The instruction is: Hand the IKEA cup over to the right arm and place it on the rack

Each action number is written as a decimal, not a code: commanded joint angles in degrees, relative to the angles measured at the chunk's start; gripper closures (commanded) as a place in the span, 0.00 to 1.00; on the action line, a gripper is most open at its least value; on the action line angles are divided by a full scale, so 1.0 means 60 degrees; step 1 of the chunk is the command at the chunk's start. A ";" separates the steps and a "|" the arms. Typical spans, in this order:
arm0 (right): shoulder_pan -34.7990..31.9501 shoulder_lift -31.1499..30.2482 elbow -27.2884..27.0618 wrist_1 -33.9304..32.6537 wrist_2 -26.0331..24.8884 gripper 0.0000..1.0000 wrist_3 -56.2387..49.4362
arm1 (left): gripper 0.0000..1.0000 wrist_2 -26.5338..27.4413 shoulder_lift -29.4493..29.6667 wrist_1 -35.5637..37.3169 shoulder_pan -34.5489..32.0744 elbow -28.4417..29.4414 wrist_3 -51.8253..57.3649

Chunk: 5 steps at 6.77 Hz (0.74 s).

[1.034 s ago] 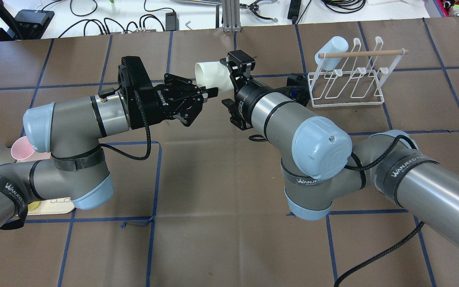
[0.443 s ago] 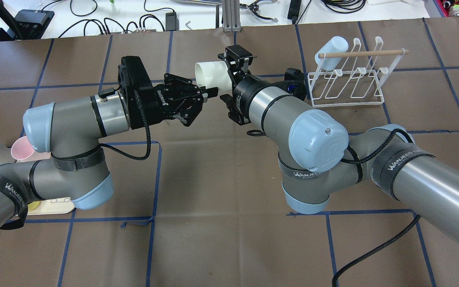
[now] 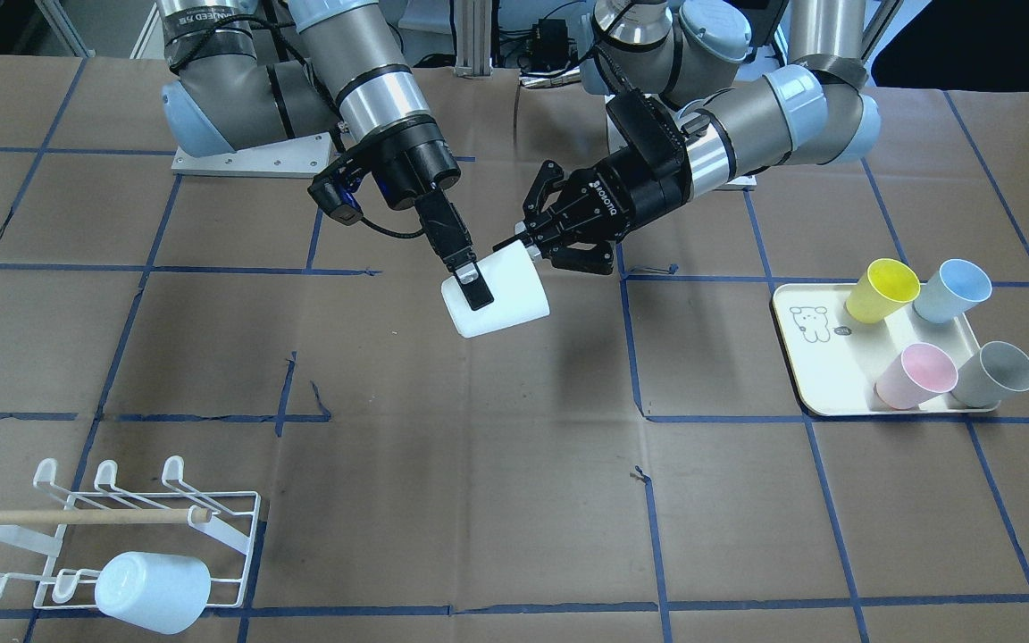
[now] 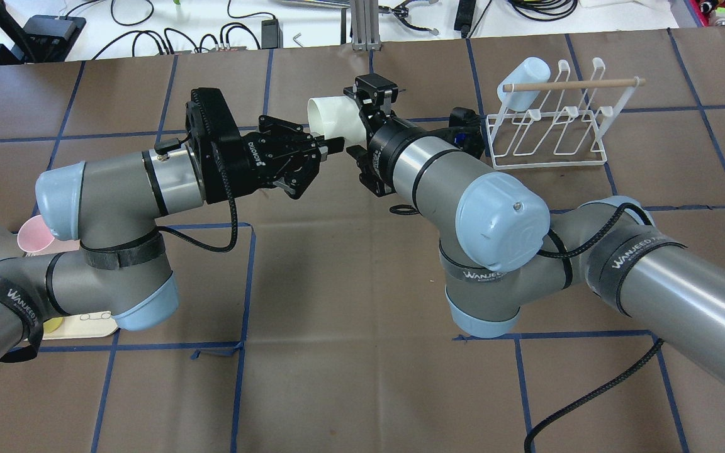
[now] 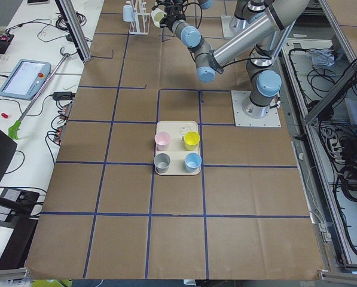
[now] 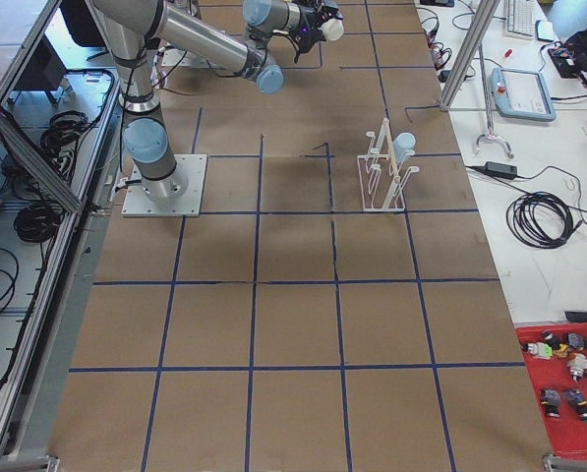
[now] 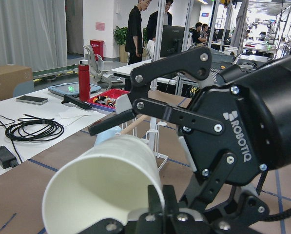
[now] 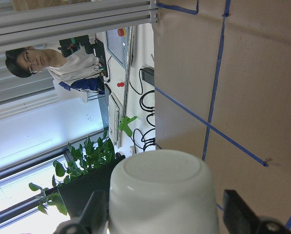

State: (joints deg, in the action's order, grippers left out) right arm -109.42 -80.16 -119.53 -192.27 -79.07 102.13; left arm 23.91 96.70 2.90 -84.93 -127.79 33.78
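A white cup [image 3: 501,304] hangs in the air between the two arms, lying on its side. My left gripper [image 3: 522,252] is shut on the cup's rim, and the left wrist view shows its fingertips [image 7: 156,207] pinching the rim of the cup [image 7: 101,190]. My right gripper [image 3: 481,299] is open and straddles the cup's body, with one finger on each side of the cup's closed end [image 8: 162,190]. The white wire rack [image 3: 229,536] with a wooden dowel stands at the table's right end [image 4: 551,135].
A pale blue cup [image 3: 153,589] hangs on the rack. A cream tray [image 3: 800,357] on my left holds yellow [image 3: 881,290], blue [image 3: 952,290], pink [image 3: 916,375] and grey [image 3: 997,375] cups. People stand beyond the table in the wrist views.
My right wrist has moved a little to the left and farther along the cup. The left arm and the cup have stayed still.
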 commanded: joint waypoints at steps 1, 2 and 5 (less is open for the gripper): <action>0.0000 0.0001 0.0000 -0.0078 0.0009 0.37 -0.0016 | 0.94 0.0000 -0.0003 0.0000 0.0019 0.0014 -0.0063; 0.0000 0.0001 0.0000 -0.0093 0.0024 0.41 -0.0016 | 0.88 0.0000 -0.0003 -0.0014 0.0019 0.0057 -0.0092; 0.0000 0.0001 0.0000 -0.0093 0.0024 0.44 -0.0016 | 0.02 -0.0029 -0.0061 0.0000 0.0019 0.0087 -0.0999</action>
State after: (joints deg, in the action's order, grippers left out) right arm -109.43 -80.15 -119.54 -192.83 -78.93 102.04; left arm 23.75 96.43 2.83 -84.78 -127.30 29.61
